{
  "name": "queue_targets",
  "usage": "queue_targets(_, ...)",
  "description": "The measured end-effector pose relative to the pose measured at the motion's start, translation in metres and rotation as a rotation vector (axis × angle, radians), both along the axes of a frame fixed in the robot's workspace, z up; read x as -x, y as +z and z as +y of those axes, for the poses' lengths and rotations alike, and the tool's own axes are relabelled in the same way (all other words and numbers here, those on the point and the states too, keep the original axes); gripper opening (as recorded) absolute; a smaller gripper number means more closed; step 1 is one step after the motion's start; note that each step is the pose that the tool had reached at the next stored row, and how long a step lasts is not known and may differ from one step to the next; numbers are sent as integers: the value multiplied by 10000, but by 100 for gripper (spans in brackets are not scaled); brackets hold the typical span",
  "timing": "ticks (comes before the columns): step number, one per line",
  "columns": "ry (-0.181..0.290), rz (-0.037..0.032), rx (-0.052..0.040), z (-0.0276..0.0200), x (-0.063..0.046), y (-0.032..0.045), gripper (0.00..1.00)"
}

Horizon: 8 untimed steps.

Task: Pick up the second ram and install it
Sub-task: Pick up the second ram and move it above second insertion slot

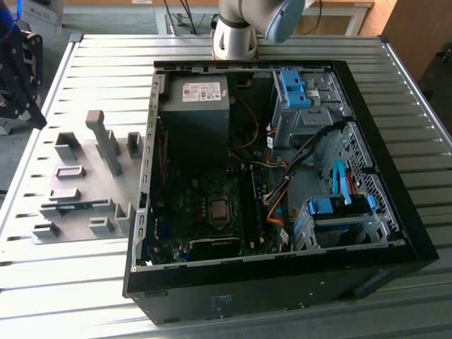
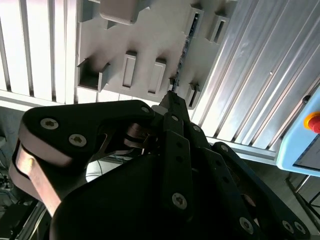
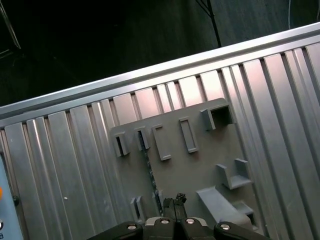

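1. A ribbed metal tabletop (image 1: 70, 296) carries an open computer case (image 1: 282, 296).
2. A grey holder tray (image 1: 85, 159) lies beside the case, on the exterior view's left.
3. The second ram (image 1: 67, 207), blue, stands on edge in a tray slot, its long axis running left to right across the exterior view; its chips are too thin to make out.
4. The gripper (image 3: 174, 201) hangs over the tray, fingers closed on nothing.

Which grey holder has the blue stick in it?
The long low holder at the plate's bottom left in the exterior view, carrying the second ram; others show only grey.

No text is legible (the white label (image 1: 200, 91) on the power supply (image 1: 194, 123) is too fine).
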State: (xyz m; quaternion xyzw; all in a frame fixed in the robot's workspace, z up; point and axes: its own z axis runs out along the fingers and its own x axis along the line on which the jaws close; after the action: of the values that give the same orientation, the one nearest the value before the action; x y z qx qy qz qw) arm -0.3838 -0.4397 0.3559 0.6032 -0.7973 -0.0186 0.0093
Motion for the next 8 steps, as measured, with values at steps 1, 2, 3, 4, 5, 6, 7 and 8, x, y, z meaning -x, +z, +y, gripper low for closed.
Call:
queue_targets(1,20,0,0,0,0,0,11)
queue_targets(2,31,1,0,0,0,0,11)
queue_targets(3,37,1,0,0,0,0,11)
queue_targets(4,39,0,0,0,0,0,11)
queue_targets(5,40,0,1,0,0,0,11)
queue_targets(6,40,0,1,0,0,0,11)
queue_targets(7,41,0,1,0,0,0,11)
queue_targets(8,41,1,1,0,0,0,11)
